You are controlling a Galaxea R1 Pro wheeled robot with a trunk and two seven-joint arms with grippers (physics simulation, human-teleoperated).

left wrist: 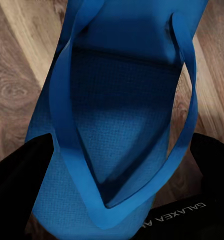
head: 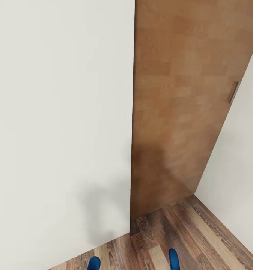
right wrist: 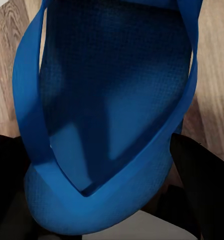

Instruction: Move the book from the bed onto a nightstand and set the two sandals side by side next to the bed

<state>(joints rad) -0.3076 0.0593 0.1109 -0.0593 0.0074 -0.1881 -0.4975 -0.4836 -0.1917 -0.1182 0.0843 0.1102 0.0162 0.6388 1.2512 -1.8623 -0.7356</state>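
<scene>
While each gripper, left (left wrist: 116, 200) & right (right wrist: 99, 200), grips one bright blue rubber sandal (left wrist: 116, 125) (right wrist: 107, 100) near the brown wooden door (head: 179, 105), bedside placing & book move prob. remain.

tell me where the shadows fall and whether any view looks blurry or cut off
Head view: a soft dark shadow lies low on the white wall and the wooden door; the two sandals' tips are cropped by the bottom edge. Left wrist view: the left sandal is close up, shaded under its straps. Right wrist view: the right sandal is likewise close, its sole dark.
</scene>
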